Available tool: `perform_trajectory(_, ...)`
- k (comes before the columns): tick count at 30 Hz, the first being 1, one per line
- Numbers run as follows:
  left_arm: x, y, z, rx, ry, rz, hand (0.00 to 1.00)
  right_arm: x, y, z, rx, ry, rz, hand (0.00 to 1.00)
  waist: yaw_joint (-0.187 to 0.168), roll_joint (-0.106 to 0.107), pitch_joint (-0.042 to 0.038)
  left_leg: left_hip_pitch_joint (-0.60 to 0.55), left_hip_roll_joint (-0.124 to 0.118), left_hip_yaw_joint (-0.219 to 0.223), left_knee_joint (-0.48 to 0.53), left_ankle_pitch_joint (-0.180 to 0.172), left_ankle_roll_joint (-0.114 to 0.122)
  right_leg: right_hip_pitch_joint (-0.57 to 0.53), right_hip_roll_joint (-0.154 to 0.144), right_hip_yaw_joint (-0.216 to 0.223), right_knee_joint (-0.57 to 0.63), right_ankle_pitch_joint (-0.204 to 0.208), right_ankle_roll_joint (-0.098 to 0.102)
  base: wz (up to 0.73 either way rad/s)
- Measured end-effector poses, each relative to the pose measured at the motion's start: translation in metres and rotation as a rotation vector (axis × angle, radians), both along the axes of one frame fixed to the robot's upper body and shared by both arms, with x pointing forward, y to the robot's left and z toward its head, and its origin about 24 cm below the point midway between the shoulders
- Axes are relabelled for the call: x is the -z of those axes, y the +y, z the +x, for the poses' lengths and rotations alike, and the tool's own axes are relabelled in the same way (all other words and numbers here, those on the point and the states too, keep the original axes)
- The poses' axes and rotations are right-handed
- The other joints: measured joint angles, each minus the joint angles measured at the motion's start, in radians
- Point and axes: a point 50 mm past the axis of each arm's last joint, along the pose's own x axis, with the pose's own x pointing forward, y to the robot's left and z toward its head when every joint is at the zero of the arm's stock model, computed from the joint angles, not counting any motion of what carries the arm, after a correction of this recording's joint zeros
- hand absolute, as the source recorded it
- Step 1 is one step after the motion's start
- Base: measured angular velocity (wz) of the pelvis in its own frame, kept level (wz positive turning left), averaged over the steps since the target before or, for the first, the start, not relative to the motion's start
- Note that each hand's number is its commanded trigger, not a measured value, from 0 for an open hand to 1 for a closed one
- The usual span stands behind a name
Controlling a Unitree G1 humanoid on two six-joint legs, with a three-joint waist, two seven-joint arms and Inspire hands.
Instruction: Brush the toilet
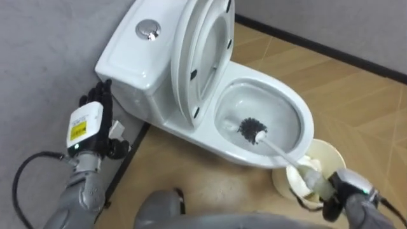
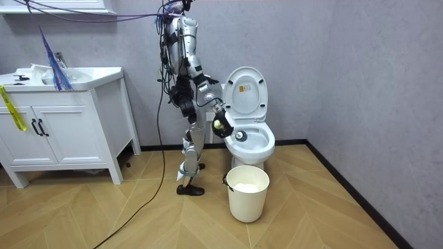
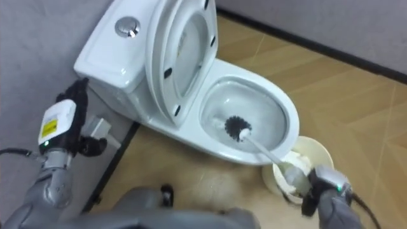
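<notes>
one brush head (image 1: pixel 252 129) in toilet bowl (image 1: pixel 304 109), r hand (image 1: pixel 344 187) gripping handle (image 1: pixel 280 152).

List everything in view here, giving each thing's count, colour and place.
toilet: one, white, against the grey wall
lid: one, white, raised upright
brush: one, dark head, white handle, in the toilet bowl
bucket: one, cream, on the wood floor before the toilet
cabinet: one, white, at the room view's left
sink: one, white, on the cabinet
blue item: one, at the sink
yellow strip: one, hanging at the cabinet's left edge
left hand: one, black, beside the toilet
right hand: one, black, curled round the brush handle
</notes>
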Motion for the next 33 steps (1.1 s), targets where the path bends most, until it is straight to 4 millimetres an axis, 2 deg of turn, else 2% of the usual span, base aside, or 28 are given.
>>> perform_trajectory(3, -0.005, 0.001, -0.001, -0.047, -0.049, -0.07, 0.0, 0.003, 0.006, -0.004, -0.003, -0.001, 0.032, 1.0, 0.002, 0.0, 0.0007, 0.041, 0.0, -0.008, -0.016, -0.006, -0.005, 0.05, 0.009, -0.001, -0.037, 0.005, 0.002, 0.0)
perform_trajectory(6, -0.009, 0.003, -0.003, -0.142, -0.113, -0.233, 0.0, 0.005, 0.009, -0.009, 0.053, -0.022, 0.066, 1.0, -0.004, 0.0, 0.0018, 0.068, -0.007, -0.027, -0.026, -0.008, -0.009, 0.085, 0.012, -0.008, -0.056, 0.005, 0.003, 0.09)
perform_trajectory(9, -0.004, 0.009, -0.015, -0.257, -0.119, -0.358, 0.0, 0.007, 0.011, -0.014, 0.105, -0.036, 0.068, 1.0, -0.001, -0.002, 0.0034, 0.089, -0.014, -0.029, -0.026, -0.008, -0.009, 0.115, 0.011, -0.009, -0.07, 0.004, 0.005, 0.0)
perform_trajectory(10, 0.004, 0.014, -0.022, -0.295, -0.092, -0.377, 0.0, 0.008, 0.011, -0.016, 0.129, -0.033, 0.069, 1.0, 0.002, -0.001, 0.0056, 0.1, -0.015, -0.028, -0.032, -0.008, -0.009, 0.123, 0.011, -0.006, -0.076, 0.003, 0.005, -0.07)
perform_trajectory(12, 0.02, 0.022, -0.038, -0.393, -0.022, -0.407, 0.0, 0.01, 0.011, -0.019, 0.157, -0.028, 0.074, 1.0, 0.005, 0.003, 0.0046, 0.119, -0.015, -0.022, -0.046, -0.008, -0.009, 0.133, 0.012, 0.009, -0.085, 0.003, 0.006, -0.16)
perform_trajectory(17, 0.065, 0.041, -0.099, -0.691, 0.225, -0.491, 0.0, 0.01, 0.008, -0.027, 0.34, -0.077, 0.118, 1.0, -0.014, -0.001, 0.005, 0.157, -0.016, -0.011, -0.084, -0.01, -0.011, 0.149, 0.012, 0.033, -0.104, 0.002, 0.008, -0.13)
perform_trajectory(19, 0.073, 0.043, -0.115, -0.759, 0.286, -0.512, 0.0, 0.009, 0.006, -0.026, 0.387, -0.102, 0.122, 1.0, -0.022, -0.002, 0.0056, 0.169, -0.016, -0.008, -0.105, -0.011, -0.014, 0.147, 0.014, 0.045, -0.106, 0.0, 0.011, -0.12)
perform_trajectory(23, 0.09, 0.042, -0.148, -0.847, 0.461, -0.514, 0.0, 0.008, 0.007, -0.02, 0.45, -0.163, 0.149, 1.0, -0.027, 0.007, 0.0074, 0.211, -0.006, 0.042, -0.129, -0.024, -0.017, 0.146, 0.021, 0.116, -0.105, 0.001, 0.012, -0.41)
perform_trajectory(25, 0.093, 0.044, -0.156, -0.886, 0.501, -0.517, 0.0, 0.009, 0.01, -0.021, 0.482, -0.173, 0.166, 1.0, -0.033, 0.008, 0.0082, 0.225, 0.0, 0.063, -0.135, -0.03, -0.019, 0.147, 0.027, 0.144, -0.107, 0.003, 0.011, -0.4)
perform_trajectory(26, 0.094, 0.044, -0.158, -0.901, 0.522, -0.518, 0.0, 0.01, 0.011, -0.023, 0.509, -0.183, 0.172, 1.0, -0.045, 0.012, 0.0058, 0.231, 0.002, 0.073, -0.137, -0.032, -0.02, 0.147, 0.029, 0.16, -0.108, 0.004, 0.009, -0.34)
perform_trajectory(30, 0.098, 0.037, -0.152, -0.891, 0.557, -0.553, 0.0, 0.01, 0.011, -0.031, 0.566, -0.206, 0.164, 1.0, -0.089, 0.021, 0.0053, 0.243, 0.003, 0.099, -0.139, -0.033, -0.019, 0.145, 0.03, 0.201, -0.104, 0.007, 0.009, -0.26)
perform_trajectory(33, 0.101, 0.034, -0.134, -0.843, 0.556, -0.577, 0.0, 0.011, 0.011, -0.043, 0.595, -0.205, 0.14, 1.0, -0.122, 0.034, -0.0009, 0.244, 0.002, 0.103, -0.14, -0.033, -0.019, 0.14, 0.031, 0.217, -0.104, 0.008, 0.009, -0.13)
